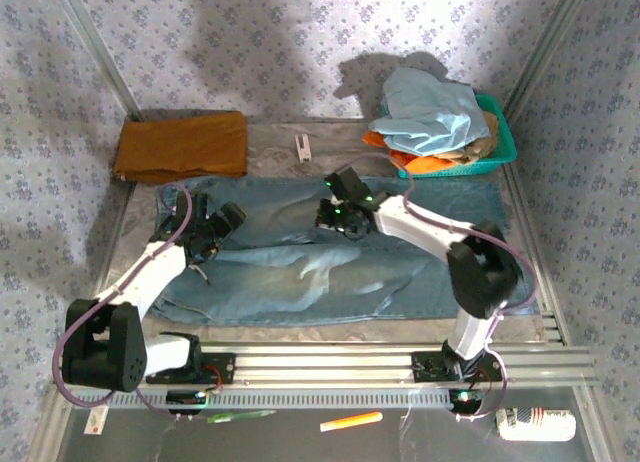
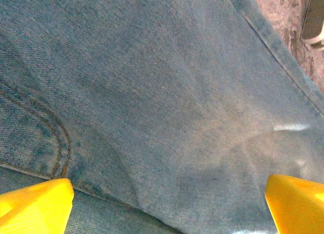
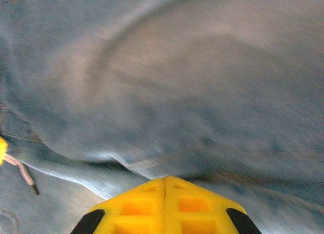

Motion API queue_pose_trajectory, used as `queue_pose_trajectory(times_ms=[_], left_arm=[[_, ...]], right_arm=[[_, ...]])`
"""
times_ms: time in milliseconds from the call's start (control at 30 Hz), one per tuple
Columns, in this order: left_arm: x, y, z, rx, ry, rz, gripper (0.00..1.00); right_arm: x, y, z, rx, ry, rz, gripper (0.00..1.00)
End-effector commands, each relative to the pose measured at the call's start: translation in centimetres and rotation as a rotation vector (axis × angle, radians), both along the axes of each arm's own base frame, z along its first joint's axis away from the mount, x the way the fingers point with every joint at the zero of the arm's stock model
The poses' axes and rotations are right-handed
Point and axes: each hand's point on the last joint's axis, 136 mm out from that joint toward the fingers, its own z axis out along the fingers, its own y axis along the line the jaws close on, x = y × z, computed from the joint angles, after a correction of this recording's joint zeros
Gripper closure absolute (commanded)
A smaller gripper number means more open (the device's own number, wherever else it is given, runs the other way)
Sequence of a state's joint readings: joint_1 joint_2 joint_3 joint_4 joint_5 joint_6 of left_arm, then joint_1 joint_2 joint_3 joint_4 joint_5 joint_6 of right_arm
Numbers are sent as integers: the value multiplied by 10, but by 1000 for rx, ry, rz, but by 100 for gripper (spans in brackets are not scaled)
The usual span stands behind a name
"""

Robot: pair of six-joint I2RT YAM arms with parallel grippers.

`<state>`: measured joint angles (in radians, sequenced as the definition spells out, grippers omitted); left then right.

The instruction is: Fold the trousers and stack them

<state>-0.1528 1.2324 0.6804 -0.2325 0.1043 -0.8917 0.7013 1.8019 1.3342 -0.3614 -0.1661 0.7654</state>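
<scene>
Trousers [image 1: 330,257] spread flat across table [image 1: 270,137] centre, one pair.
One mustard-brown folded cloth [image 1: 182,145] lies at ten o'clock; left gripper [image 2: 167,213] gapes wide over denim; right gripper [image 3: 164,196] is pinched closed, empty; one teal basket [image 1: 507,142] of clothes [image 1: 430,122] sits at two o'clock.

The top camera is fixed high above and behind the arm bases, which stand at the lower edge of its picture. It looks down from far enough to take in the whole table [image 1: 272,142]. The left wrist camera looks along its yellow fingers [image 2: 35,206], very near to the trousers [image 2: 152,92]. The right wrist camera looks past its own fingers [image 3: 164,203], equally near, and its picture is blurred. All three views share the trousers [image 1: 300,267]. Each wrist view takes a small patch of the denim that the top view shows whole.
</scene>
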Motion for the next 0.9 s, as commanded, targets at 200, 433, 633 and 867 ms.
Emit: queue_pose_trajectory(times_ms=[200, 433, 633, 867], left_arm=[[-28, 47, -5, 3, 6, 109, 0], [-19, 46, 1, -26, -15, 101, 0], [8, 34, 14, -51, -26, 57, 1], [52, 28, 33, -64, -76, 66, 1]], right_arm=[[-6, 49, -82, -56, 160, 73, 100], [-29, 49, -128, -107, 252, 68, 100], [-8, 33, -66, -168, 116, 72, 100], [41, -42, -24, -244, -7, -71, 100]])
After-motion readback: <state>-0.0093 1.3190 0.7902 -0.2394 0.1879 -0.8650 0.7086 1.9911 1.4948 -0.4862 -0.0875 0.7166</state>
